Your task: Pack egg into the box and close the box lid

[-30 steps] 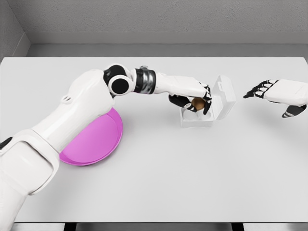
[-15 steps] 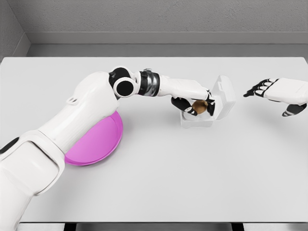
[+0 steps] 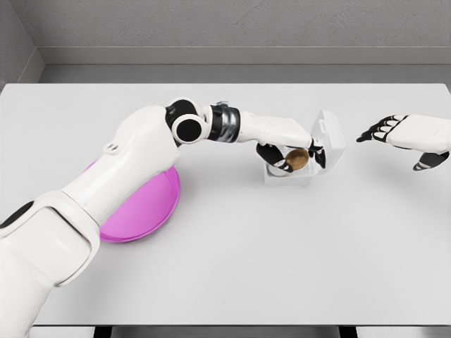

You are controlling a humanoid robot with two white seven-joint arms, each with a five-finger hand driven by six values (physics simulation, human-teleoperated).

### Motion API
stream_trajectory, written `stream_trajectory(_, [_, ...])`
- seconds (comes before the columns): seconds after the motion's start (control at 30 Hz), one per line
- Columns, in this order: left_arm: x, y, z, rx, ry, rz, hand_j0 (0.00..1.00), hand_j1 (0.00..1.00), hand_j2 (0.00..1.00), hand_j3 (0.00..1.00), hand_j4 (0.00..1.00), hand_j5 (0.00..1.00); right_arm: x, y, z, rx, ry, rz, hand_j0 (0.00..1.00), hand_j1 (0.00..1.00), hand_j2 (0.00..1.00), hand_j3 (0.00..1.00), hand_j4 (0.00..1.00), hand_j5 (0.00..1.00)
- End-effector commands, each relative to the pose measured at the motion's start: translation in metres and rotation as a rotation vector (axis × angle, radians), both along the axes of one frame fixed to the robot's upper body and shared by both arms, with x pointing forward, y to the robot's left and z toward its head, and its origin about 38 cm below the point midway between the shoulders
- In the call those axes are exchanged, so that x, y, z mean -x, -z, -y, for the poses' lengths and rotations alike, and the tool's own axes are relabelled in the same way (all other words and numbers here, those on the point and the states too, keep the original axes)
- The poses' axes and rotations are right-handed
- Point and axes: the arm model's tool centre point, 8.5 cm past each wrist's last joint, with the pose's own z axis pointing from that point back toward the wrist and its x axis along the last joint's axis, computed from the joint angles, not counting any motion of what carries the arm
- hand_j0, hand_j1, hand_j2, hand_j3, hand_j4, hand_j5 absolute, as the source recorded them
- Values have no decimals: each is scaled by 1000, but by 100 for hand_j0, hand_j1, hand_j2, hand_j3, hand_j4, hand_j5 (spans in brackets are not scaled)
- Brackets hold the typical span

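A brown egg [image 3: 297, 158] is held in my left hand [image 3: 294, 156], whose dark fingers curl around it. The hand hovers over the open cavity of a small clear box [image 3: 290, 176] near the table's middle right. The box's lid [image 3: 330, 139] stands raised at the back right of the hand. My right hand [image 3: 384, 129] floats to the right of the box, well apart from it, with its fingers spread and holding nothing.
A round pink plate [image 3: 144, 204] lies on the white table [image 3: 282, 253] to the left, partly hidden by my left upper arm. A grey wall runs along the table's far edge.
My left hand has carried the egg a little to the right and lower, further over the box. The right hand has stayed still.
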Motion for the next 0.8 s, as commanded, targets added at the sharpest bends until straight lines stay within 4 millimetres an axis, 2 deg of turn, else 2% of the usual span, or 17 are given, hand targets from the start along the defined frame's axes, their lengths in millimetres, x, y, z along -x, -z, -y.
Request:
stream_trajectory(0.0, [0,-1,0,6,-3,-3,76,76,76,76,76,76,0,0,1,-3,3,0,100,100,100,100,100,100])
stream_trajectory(0.23, [0,-1,0,6,-3,-3,88,88,88,88,88,88,1,3,-1,0,-1,-9,100,100,100,100,100,100])
stream_trajectory(0.77, [-5,3,-7,-5,-25,-12,91,91,91,91,91,91,1,3,-1,0,-1,-9,100,100,100,100,100,100])
